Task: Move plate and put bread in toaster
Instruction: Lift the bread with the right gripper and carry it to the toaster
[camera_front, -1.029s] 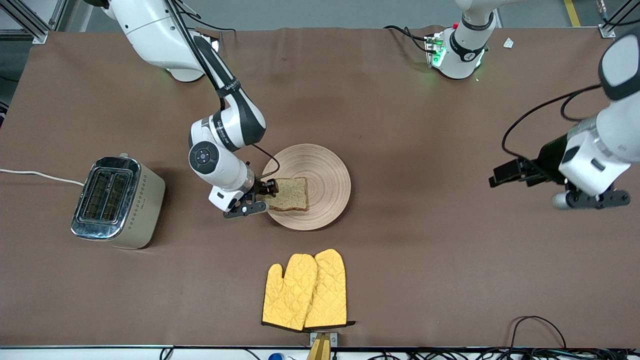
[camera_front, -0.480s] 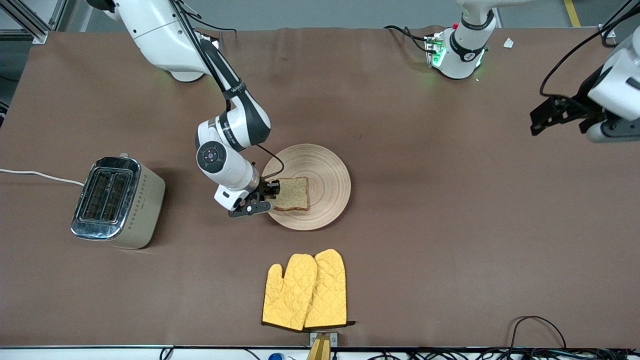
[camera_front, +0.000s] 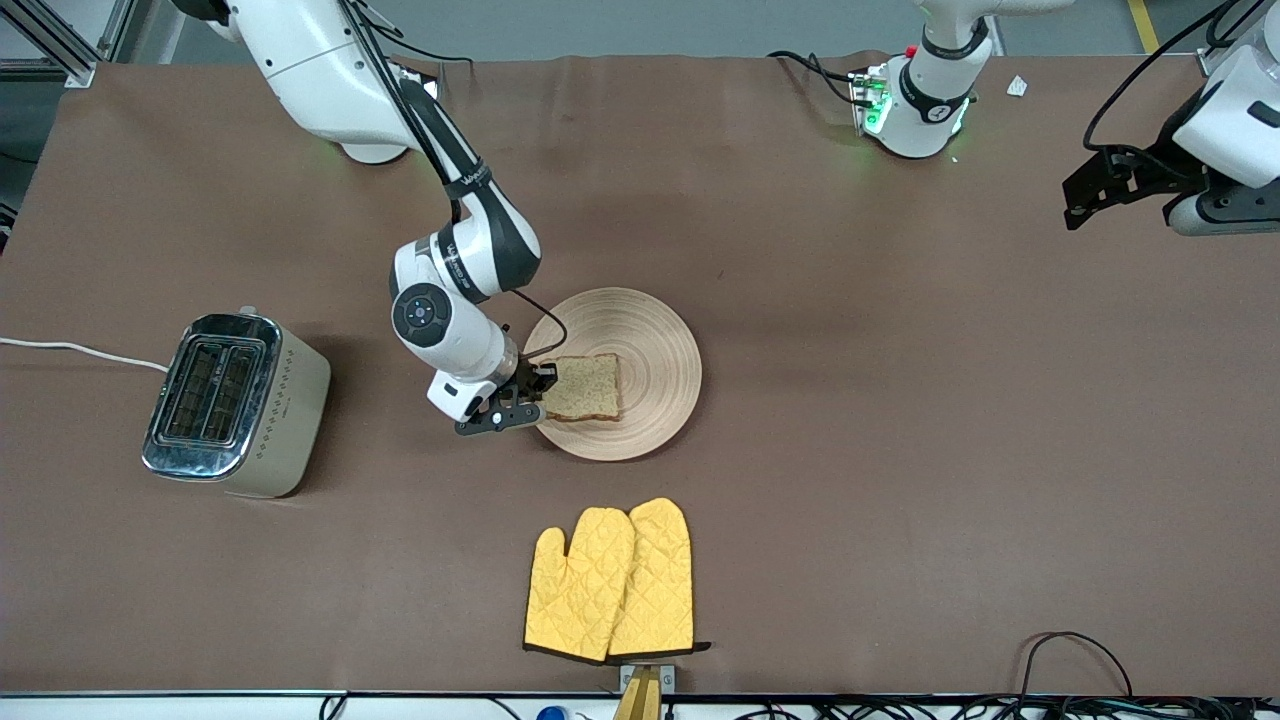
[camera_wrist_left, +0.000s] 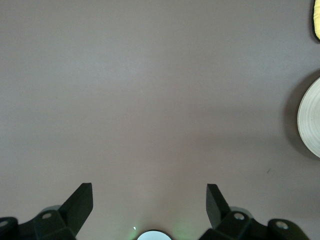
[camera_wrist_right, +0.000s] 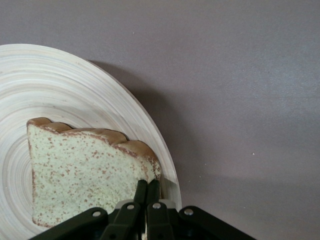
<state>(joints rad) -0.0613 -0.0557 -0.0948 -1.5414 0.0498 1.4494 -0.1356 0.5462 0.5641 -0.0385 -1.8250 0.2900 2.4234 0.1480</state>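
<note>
The bread (camera_front: 590, 387) lies on the plate (camera_front: 650, 340) near the table's middle. My right gripper (camera_front: 535, 397) is shut, with its tips pinching the bread's corner at the plate's rim toward the right arm's end. In the right wrist view the shut fingertips (camera_wrist_right: 148, 186) pinch the bread's (camera_wrist_right: 80, 170) crust corner over the plate (camera_wrist_right: 75, 85). The toaster (camera_front: 235, 405) stands toward the right arm's end, slots empty. My left gripper (camera_front: 1095, 195) is open and empty, high over the table's left-arm end; it is also open in the left wrist view (camera_wrist_left: 150, 192).
Two yellow oven mitts (camera_front: 610, 580) lie nearer the front camera than the plate. The toaster's white cord (camera_front: 80, 350) runs off the table's edge. The left wrist view shows the plate's rim (camera_wrist_left: 311, 120) and a mitt's edge (camera_wrist_left: 317, 20).
The right gripper edged toward the plate's middle and the bread slid a little with it. The left arm rose and drew back toward its base end of the table.
</note>
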